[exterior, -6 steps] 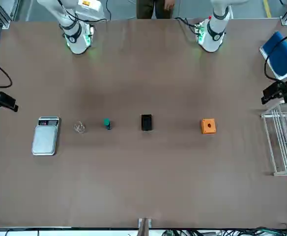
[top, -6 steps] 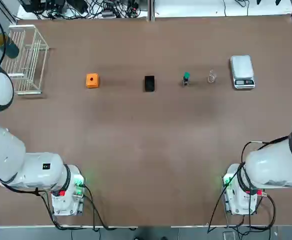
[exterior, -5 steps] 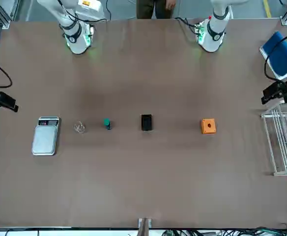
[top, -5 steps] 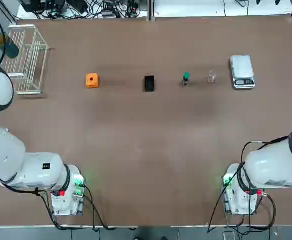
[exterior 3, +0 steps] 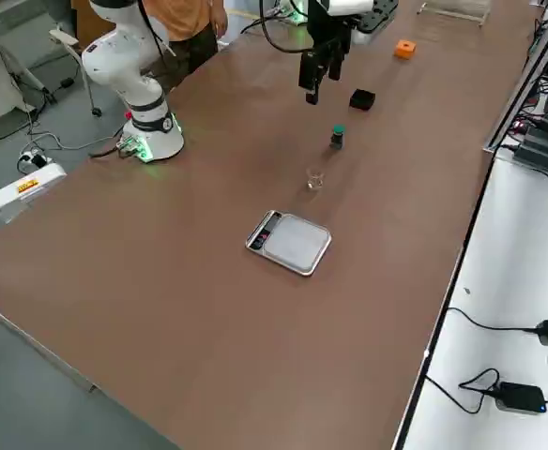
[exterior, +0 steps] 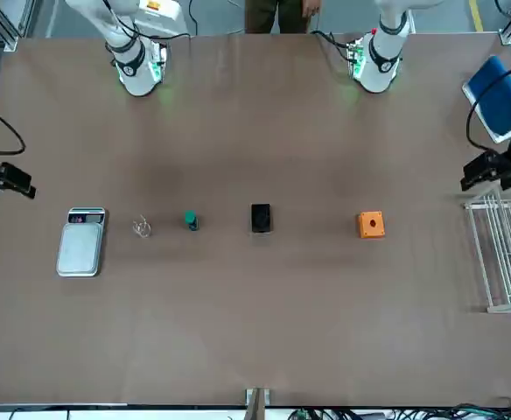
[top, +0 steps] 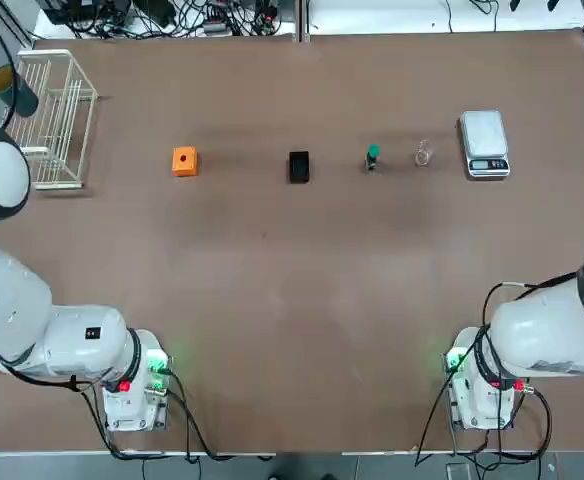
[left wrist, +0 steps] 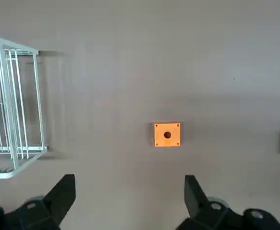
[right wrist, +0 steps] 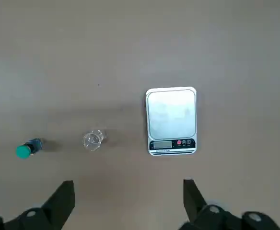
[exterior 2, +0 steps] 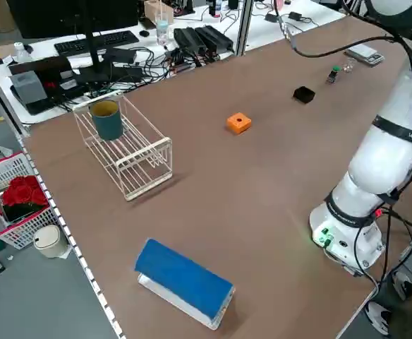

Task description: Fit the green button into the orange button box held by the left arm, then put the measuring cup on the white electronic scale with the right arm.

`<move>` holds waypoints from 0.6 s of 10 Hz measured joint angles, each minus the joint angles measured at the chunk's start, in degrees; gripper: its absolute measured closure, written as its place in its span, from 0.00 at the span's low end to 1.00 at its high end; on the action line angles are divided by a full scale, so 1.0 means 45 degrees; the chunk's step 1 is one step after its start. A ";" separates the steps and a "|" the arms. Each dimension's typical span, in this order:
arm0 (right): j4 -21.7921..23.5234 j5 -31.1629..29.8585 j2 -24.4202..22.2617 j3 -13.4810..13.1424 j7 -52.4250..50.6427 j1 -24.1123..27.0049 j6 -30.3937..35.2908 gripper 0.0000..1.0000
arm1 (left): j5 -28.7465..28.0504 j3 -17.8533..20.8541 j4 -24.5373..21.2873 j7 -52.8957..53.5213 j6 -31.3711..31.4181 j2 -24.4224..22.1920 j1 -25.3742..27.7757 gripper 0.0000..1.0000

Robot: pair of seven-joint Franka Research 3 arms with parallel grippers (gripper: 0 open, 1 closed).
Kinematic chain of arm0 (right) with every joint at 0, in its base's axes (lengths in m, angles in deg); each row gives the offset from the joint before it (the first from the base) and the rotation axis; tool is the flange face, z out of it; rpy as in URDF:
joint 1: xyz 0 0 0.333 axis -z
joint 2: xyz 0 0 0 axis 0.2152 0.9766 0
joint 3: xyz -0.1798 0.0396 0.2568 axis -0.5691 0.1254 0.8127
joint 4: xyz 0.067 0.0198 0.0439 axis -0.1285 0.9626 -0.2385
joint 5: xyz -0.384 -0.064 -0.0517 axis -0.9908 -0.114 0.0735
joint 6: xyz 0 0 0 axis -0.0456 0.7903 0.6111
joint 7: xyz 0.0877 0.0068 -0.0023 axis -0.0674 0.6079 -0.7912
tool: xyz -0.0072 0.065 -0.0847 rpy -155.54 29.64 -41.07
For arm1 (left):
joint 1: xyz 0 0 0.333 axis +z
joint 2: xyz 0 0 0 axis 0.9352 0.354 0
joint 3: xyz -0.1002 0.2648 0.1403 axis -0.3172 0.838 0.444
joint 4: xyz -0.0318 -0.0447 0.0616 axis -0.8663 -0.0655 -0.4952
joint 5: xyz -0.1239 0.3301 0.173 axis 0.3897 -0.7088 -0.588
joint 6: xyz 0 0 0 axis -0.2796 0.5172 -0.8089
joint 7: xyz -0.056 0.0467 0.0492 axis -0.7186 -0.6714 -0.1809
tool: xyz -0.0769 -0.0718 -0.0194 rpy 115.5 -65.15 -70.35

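- Both hands have edged slightly inward over the desk: left hand (left wrist: 130,178) near the wire rack, right hand (right wrist: 130,182) on the scale's side. I judge my approach is just starting.
- Each hand is wide and holding nothing, so neither the fitting nor the weighing has begun.
- The orange button box (top: 185,161) sits on the desk, its round hole facing up, not yet in my left hand; I should grip that first.
- The green button (top: 373,157) and the clear measuring cup (top: 424,153) lie apart, the cup between the button and the white electronic scale (top: 486,145). The cup could be hard to see.
- The brown desk (top: 292,300) also carries a black block (top: 299,167), a white wire rack (exterior 2: 144,152) and a blue-topped item (exterior 2: 185,279).
- In the room, a person (exterior: 277,16) stands by the robot's side; cables and a keyboard fill another table.
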 joint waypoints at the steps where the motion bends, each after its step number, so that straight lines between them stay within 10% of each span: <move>1: 0.0604 0.0000 -0.0294 0.0192 0.0000 -0.0005 -0.0241 0.00 | 0.0000 -0.0001 -0.0040 -0.0013 0.0114 0.0341 -0.0005 0.00; 6: 0.4279 0.0064 -0.1313 0.0598 0.0067 -0.0191 -0.2583 0.00 | 0.0163 -0.0142 -0.1828 -0.0696 0.4138 0.2109 -0.0182 0.00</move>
